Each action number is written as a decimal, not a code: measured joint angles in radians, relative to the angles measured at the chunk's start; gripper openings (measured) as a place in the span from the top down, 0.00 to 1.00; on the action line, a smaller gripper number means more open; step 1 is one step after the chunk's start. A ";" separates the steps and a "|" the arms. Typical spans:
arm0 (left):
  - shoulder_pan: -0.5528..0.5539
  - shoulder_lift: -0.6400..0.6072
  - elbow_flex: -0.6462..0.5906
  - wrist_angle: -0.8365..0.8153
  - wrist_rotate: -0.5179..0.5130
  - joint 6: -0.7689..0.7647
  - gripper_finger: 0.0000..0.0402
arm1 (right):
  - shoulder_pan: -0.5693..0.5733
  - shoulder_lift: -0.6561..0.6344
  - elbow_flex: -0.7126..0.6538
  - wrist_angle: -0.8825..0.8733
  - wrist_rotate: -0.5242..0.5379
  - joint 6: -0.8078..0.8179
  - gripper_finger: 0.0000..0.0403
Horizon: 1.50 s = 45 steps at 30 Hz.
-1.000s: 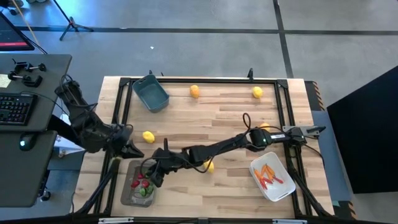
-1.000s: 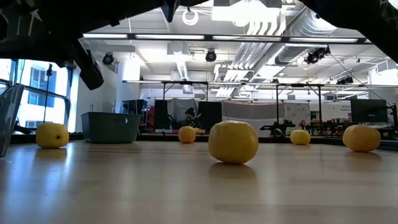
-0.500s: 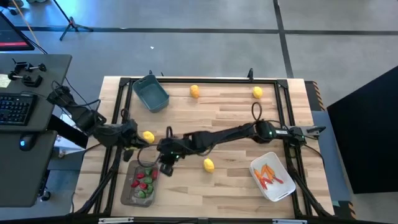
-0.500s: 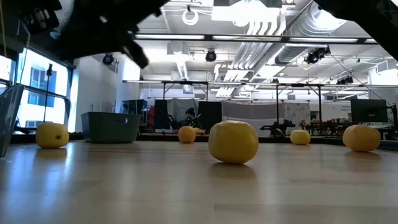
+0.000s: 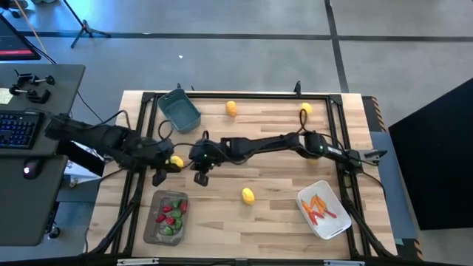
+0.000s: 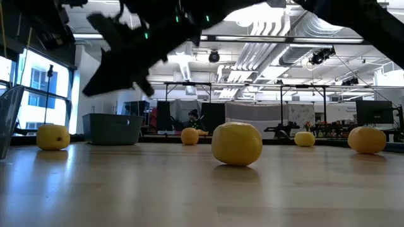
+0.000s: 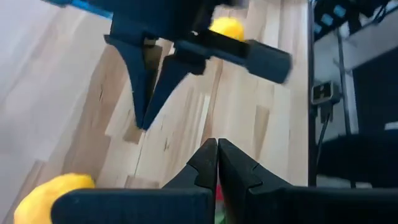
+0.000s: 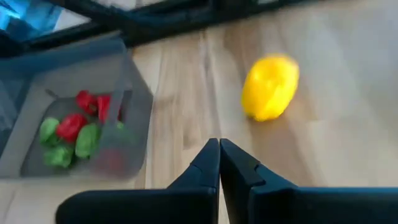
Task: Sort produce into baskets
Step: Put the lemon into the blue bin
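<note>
Meanwhile, both empty pincers, left (image 5: 158, 176) and right (image 5: 200, 175), are hanging pinched closed, flanking a lemon (image 5: 176, 161) above the grey tray (image 5: 151, 223).

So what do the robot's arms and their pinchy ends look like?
Both arms are dark, nearly black, built of slim jointed segments with thin black cables looping alongside. The left tool and right tool each end in two flat, dark fingers tapering to a point, like a beak. The right arm has a silvery metal piece near its base, and small green lights glow near its tool.
</note>
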<state>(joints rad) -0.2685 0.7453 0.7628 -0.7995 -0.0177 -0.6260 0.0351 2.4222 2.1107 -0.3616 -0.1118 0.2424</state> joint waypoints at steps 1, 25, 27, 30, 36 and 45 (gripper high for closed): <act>0.023 0.008 0.000 -0.010 0.033 0.021 1.00 | -0.005 0.000 -0.047 0.052 -0.025 0.018 1.00; 0.251 0.489 0.135 -0.332 0.207 0.906 0.91 | -0.190 -0.722 -1.050 0.399 0.043 0.090 1.00; 0.258 0.531 0.135 -0.335 0.163 0.953 0.85 | -0.210 -0.778 -1.104 0.395 0.043 0.090 1.00; 0.276 0.598 0.135 -0.358 0.141 1.011 0.73 | -0.237 -0.849 -1.168 0.398 0.038 0.090 1.00; 0.295 0.696 0.135 -0.339 -0.022 1.079 0.48 | -0.280 -0.922 -1.254 0.396 0.020 0.090 1.00; 0.295 0.703 0.135 -0.325 -0.058 1.121 0.35 | -0.309 -0.926 -1.270 0.388 -0.028 0.043 1.00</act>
<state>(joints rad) 0.0261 1.4483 0.8974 -1.1241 -0.0753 0.4947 -0.2738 1.4967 0.8406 0.0265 -0.1403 0.2858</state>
